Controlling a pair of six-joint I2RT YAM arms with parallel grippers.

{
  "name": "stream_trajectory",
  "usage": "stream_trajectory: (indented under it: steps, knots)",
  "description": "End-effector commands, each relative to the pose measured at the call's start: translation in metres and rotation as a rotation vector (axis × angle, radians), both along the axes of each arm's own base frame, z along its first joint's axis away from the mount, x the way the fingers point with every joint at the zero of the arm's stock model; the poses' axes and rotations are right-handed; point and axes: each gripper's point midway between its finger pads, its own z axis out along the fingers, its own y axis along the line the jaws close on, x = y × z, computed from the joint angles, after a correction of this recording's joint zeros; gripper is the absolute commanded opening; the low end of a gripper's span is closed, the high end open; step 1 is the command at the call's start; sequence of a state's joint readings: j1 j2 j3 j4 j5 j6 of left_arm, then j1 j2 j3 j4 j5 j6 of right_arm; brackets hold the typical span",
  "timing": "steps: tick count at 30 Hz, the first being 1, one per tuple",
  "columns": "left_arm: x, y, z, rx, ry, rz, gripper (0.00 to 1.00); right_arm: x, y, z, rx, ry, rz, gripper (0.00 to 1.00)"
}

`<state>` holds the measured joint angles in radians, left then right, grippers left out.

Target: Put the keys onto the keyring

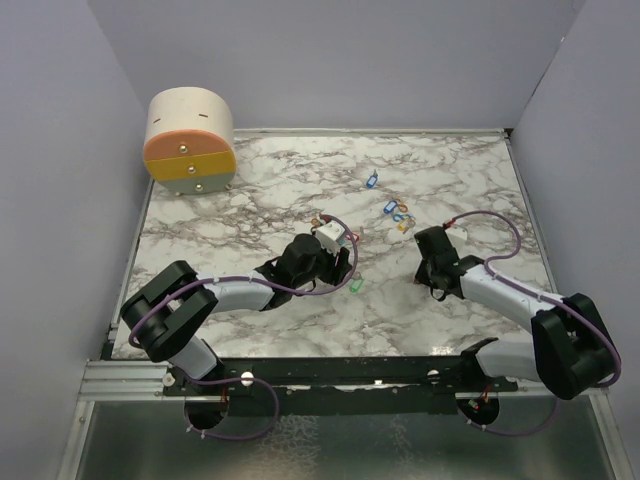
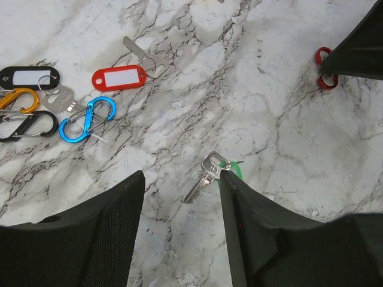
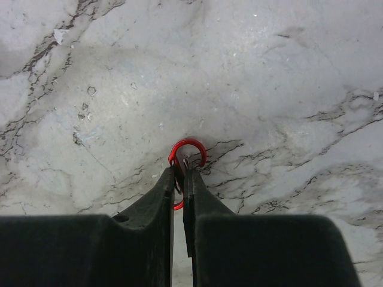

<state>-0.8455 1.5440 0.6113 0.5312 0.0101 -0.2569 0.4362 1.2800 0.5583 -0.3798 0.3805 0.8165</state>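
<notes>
My right gripper (image 3: 181, 171) has its jaws pinched nearly together on the red carabiner (image 3: 188, 153), which lies low against the marble table (image 1: 250, 180). I take that for the keyring, though I cannot tell from this angle how firm the clamp is. My left gripper (image 2: 181, 174) hangs about half open and holds nothing. The green-tagged key (image 2: 208, 170) lies on the table between its fingers, close to the finger on the right arm's side. Its long axis runs slantwise, with the tag towards the carabiner and the blade tip pointing away. The left arm is plainly the nearer one to it, and the carabiner sits well apart. The red-tagged key (image 2: 118, 78) lies farther off on the other side.
</notes>
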Motion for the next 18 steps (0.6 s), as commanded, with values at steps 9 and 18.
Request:
stream_trajectory:
  steps: [9, 18]
  knots:
    - [0.004, 0.0, 0.018, -0.051, -0.035, 0.024, 0.56, 0.029, 0.026, 0.035, 0.03, -0.2, 0.194, 0.01]
    - [0.001, 0.002, 0.027, -0.089, -0.028, 0.045, 0.55, 0.024, 0.072, 0.027, 0.102, -0.228, 0.353, 0.01]
